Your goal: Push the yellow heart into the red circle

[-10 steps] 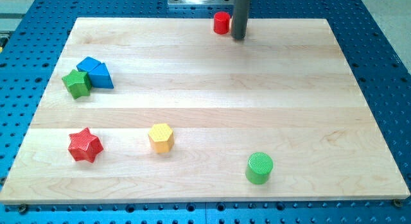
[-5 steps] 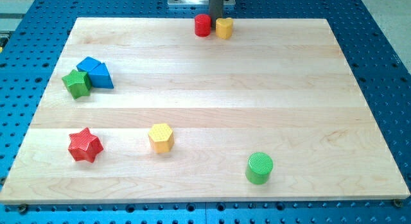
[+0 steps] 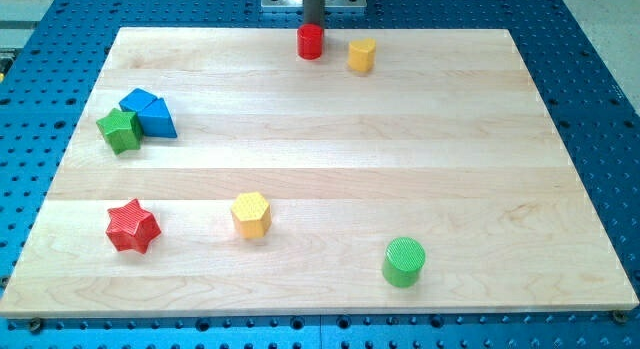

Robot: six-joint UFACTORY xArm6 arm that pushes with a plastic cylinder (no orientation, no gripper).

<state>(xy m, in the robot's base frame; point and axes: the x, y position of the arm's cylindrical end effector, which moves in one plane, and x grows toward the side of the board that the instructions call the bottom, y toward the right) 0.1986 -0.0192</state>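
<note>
"At the far edge of the bench (image 3: pixel 330 159), towards the view's top, what is there?"

"The red circle (image 3: pixel 311 41), a short red cylinder. It serves as the landmark here. The yellow heart (image 3: pixel 362 55) sits near it, towards the view's right and slightly towards the view's bottom. A clear strip of bare wood shows between the two, so they are not touching."

"Where is the arm?"

"The dark rod comes down just above the red circle. The tip (image 3: pixel 312 25) is right behind the circle, on the side towards the view's top. Whether it touches the circle cannot be told."

"Is the hand clenched on anything?"

"There is no hand. The arm ends in the plain rod, so it grasps nothing and can only push."

"How far along is the task?"

"Judging by the gap, it is not finished. The heart is close to the red circle but has not met it. The tip would probably need to go round to the heart's right side and push it leftwards."

"What else is on the bench?"

"All of it lies well away from the red circle. Towards the view's left and lower are two blue blocks (image 3: pixel 148 112) and a green star (image 3: pixel 120 130), touching each other. Towards the view's bottom are a red star (image 3: pixel 132 226), a yellow hexagon (image 3: pixel 250 214) and a green cylinder (image 3: pixel 404 262)."
</note>
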